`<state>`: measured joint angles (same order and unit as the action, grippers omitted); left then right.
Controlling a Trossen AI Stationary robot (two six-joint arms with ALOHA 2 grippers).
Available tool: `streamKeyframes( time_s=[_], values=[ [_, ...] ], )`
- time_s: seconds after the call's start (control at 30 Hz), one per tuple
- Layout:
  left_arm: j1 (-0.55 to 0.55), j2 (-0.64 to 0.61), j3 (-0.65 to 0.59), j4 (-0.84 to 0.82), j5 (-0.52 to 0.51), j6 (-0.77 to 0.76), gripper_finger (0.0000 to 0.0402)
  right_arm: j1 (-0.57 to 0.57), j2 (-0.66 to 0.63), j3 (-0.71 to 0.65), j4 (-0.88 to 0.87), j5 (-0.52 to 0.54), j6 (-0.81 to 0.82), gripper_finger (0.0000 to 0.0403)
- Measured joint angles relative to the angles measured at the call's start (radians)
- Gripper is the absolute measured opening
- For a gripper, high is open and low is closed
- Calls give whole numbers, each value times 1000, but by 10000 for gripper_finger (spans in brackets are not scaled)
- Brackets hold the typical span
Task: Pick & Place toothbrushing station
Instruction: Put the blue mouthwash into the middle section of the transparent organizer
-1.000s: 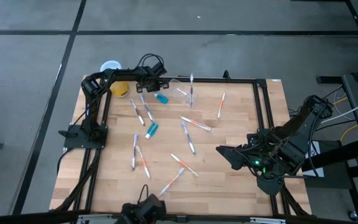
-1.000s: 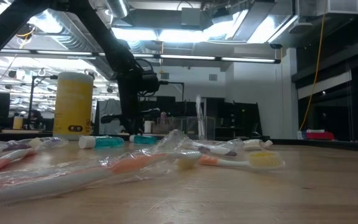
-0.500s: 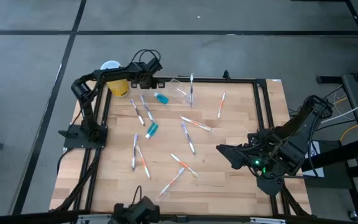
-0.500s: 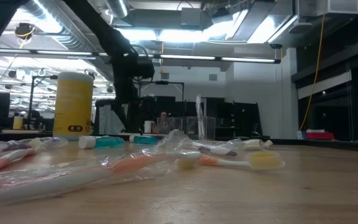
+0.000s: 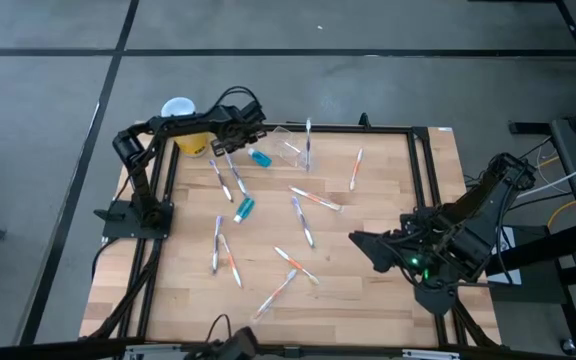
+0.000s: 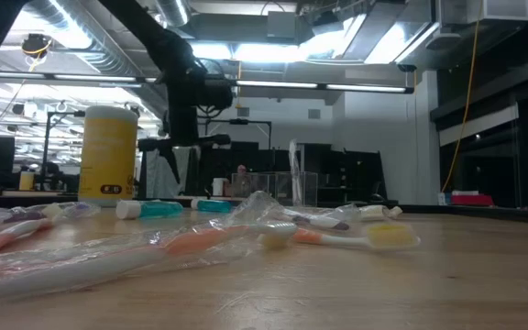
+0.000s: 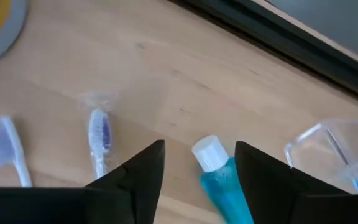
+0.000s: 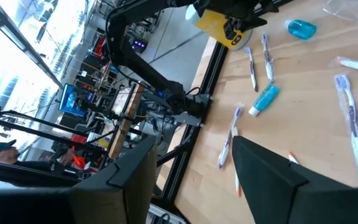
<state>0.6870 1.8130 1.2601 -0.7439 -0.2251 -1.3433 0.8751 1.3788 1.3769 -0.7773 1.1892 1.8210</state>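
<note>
Now the left gripper [image 5: 236, 141] has risen and opened.

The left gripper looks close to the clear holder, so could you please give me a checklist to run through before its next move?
1. Left gripper open: ok, the left wrist view shows its fingers spread with nothing between them.
2. Toothbrushing station within sight: ok, its clear edge shows in the left wrist view, off to one side.
3. Gripper lined up on the station: not ok, the blue tube lies ahead of the fingers instead.
4. Station free of contents: not ok, a toothbrush stands in it.
5. Right gripper clear of the work: ok, it waits near the table's right edge.
</note>
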Motion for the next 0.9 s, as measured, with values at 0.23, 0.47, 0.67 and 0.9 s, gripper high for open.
streamKeyframes(
  time_s=[0.23,0.47,0.67,0.9],
  values=[
    [-5,0,-165,221,130,-238,182,0,0,0,0,0,0,213],
    [-12,0,-217,442,124,-293,178,0,0,0,0,-20,23,213],
    [-18,0,-217,435,146,-254,179,0,0,0,-1,-21,27,213],
    [-71,0,-217,469,158,-243,176,0,0,0,-8,-19,27,213]
  ],
)
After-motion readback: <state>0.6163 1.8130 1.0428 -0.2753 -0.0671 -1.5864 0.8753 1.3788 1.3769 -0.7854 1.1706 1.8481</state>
